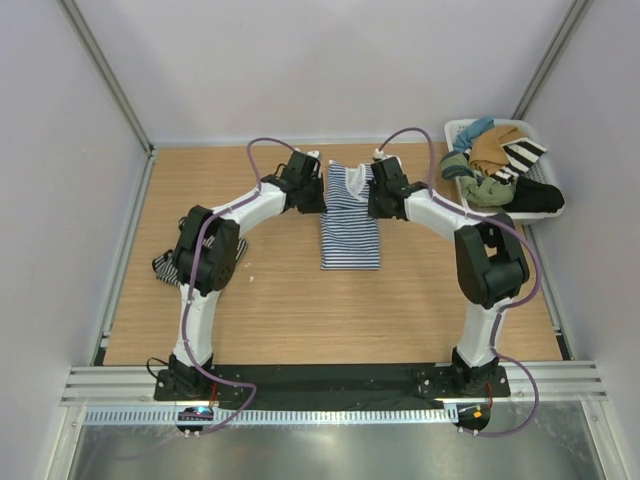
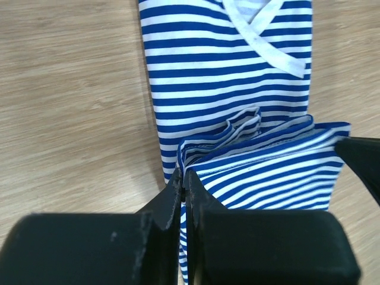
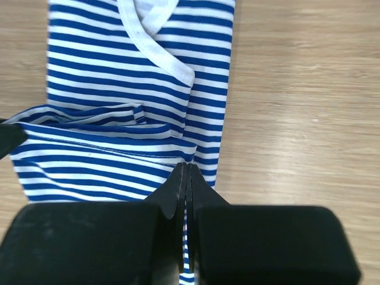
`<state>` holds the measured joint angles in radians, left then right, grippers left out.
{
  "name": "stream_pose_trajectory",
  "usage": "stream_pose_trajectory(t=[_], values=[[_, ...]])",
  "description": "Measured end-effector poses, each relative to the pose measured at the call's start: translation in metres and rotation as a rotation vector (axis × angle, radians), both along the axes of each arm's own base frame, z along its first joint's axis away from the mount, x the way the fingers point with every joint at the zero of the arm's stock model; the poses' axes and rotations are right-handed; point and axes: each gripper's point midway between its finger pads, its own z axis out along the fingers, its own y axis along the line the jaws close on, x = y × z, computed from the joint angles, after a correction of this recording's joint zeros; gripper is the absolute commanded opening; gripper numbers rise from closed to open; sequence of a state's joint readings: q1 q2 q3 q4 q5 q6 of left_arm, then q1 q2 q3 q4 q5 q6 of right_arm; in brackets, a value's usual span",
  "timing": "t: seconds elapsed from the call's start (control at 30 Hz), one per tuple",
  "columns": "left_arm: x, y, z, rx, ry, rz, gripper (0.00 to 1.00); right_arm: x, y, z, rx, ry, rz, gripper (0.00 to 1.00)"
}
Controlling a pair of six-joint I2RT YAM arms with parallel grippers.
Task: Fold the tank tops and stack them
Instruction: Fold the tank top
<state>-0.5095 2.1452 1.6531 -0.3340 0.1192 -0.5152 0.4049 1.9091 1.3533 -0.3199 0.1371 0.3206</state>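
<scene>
The blue-and-white tank top (image 1: pixel 350 235) lies as a narrow strip in the middle of the table, its white-trimmed neckline (image 2: pixel 264 41) at one end. My left gripper (image 1: pixel 322 196) is shut on its left edge, and the cloth is pinched between the jaws in the left wrist view (image 2: pixel 184 178). My right gripper (image 1: pixel 373 197) is shut on the opposite edge (image 3: pixel 187 169). A fold of striped cloth (image 3: pixel 89 148) is raised between the two grippers. The fine black-and-white tank top (image 1: pixel 166 268) lies at the left, mostly hidden under the left arm.
A white basket (image 1: pixel 455 130) at the back right holds tan, green, teal and black clothes and a bold wide-striped cloth (image 1: pixel 522 155). Bare wooden table (image 1: pixel 280 310) lies in front of the blue top. White walls enclose the table.
</scene>
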Motion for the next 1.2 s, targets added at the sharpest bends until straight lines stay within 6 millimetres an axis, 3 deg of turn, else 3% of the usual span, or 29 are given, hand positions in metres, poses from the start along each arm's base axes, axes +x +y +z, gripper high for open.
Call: stream_pose_trajectory(t=[0.17,0.27,0.5,0.57,0.63,0.7,0.73,0.77,0.8,0.9,1.07,1.17,1.2], values=[[0.0,-0.003,0.019,-0.022,-0.029,-0.007,0.0,-0.003,-0.006,0.034,0.027,-0.101,-0.031,0.01],[0.0,-0.005,0.027,-0.033,-0.046,-0.01,0.0,-0.002,-0.007,0.04,0.03,-0.123,-0.041,0.01],[0.01,-0.011,0.024,-0.036,-0.051,-0.012,0.0,0.001,-0.012,0.023,-0.005,-0.102,-0.068,0.01],[0.015,-0.014,0.016,-0.032,-0.045,-0.011,0.0,0.002,-0.014,0.011,-0.02,-0.083,-0.077,0.01],[0.021,-0.017,0.005,-0.025,-0.034,-0.011,0.01,0.003,-0.016,0.0,-0.033,-0.064,-0.082,0.07],[0.023,-0.018,-0.01,-0.011,-0.015,-0.01,0.08,0.005,-0.016,-0.009,-0.042,-0.043,-0.087,0.13],[0.023,-0.017,-0.017,-0.003,-0.005,-0.007,0.15,0.007,-0.016,-0.011,-0.045,-0.036,-0.089,0.2],[0.022,-0.016,-0.023,0.006,0.005,-0.006,0.31,0.011,-0.016,-0.013,-0.046,-0.031,-0.093,0.27],[0.021,-0.014,-0.027,0.018,0.015,-0.006,0.38,0.014,-0.015,-0.014,-0.046,-0.031,-0.097,0.42],[0.018,-0.009,-0.03,0.041,0.029,0.004,0.52,0.016,-0.017,-0.012,-0.047,-0.036,-0.11,0.49],[0.01,0.0,-0.014,0.055,0.015,0.021,0.61,0.006,-0.021,0.001,-0.032,-0.051,-0.115,0.52],[-0.008,0.01,0.011,0.039,0.006,0.032,0.6,-0.011,-0.021,0.018,0.009,-0.062,-0.095,0.45],[-0.016,0.014,0.02,0.029,0.0,0.038,0.59,-0.017,-0.019,0.024,0.031,-0.066,-0.082,0.38]])
